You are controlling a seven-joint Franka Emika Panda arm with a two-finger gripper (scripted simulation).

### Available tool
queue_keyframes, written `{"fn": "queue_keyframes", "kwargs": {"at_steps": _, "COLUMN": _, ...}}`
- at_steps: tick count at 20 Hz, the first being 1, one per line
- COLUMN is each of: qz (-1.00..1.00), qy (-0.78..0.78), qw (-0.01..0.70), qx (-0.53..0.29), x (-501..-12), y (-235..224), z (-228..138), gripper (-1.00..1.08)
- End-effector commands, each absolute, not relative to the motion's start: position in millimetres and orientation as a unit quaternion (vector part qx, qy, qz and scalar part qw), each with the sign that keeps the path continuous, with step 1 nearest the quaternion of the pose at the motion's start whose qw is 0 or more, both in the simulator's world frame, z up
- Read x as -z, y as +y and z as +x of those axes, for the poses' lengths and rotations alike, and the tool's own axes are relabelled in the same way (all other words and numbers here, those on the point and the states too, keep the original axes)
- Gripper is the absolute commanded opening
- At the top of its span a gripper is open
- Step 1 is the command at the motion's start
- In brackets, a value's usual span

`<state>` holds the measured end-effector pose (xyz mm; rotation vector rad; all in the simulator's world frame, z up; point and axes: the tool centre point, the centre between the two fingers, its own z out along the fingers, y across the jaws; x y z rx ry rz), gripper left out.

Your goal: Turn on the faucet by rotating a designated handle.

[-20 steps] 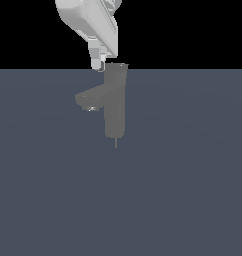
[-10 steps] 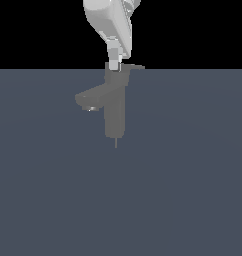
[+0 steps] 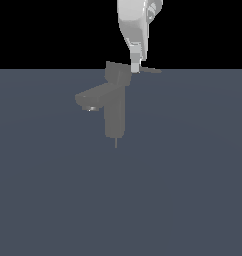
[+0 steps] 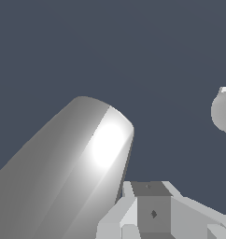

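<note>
The dull grey upright faucet [image 3: 114, 112] stands mid-way on the flat slate-blue surface [image 3: 193, 190], its spout reaching toward the exterior view's left. Its thin flat grey handle [image 3: 147, 70] lies level atop the column, long axis pointing toward the exterior view's right. The white arm comes down steeply, fingers [image 3: 135, 67] touching the blade near its base; whether they clench I cannot tell. Bare surface surrounds the faucet.

faucet [image 3: 114, 112]: dull grey | end effector [image 3: 135, 68]: white | floor [image 3: 193, 175]: slate blue
</note>
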<state>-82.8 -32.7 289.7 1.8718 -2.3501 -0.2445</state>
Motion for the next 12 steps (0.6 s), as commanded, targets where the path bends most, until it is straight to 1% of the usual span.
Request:
{"fn": "queue_keyframes", "kwargs": {"at_steps": 1, "qz": 0.614, "qy": -0.783, "qw": 0.061, "qx": 0.078, "x": -288, "y": -51, "z": -75, "gripper": -1.00}}
{"fn": "queue_keyframes", "kwargs": {"at_steps": 12, "qz": 0.610, "qy": -0.786, "qw": 0.060, "qx": 0.078, "x": -284, "y": -91, "z": -57, "gripper": -1.00}}
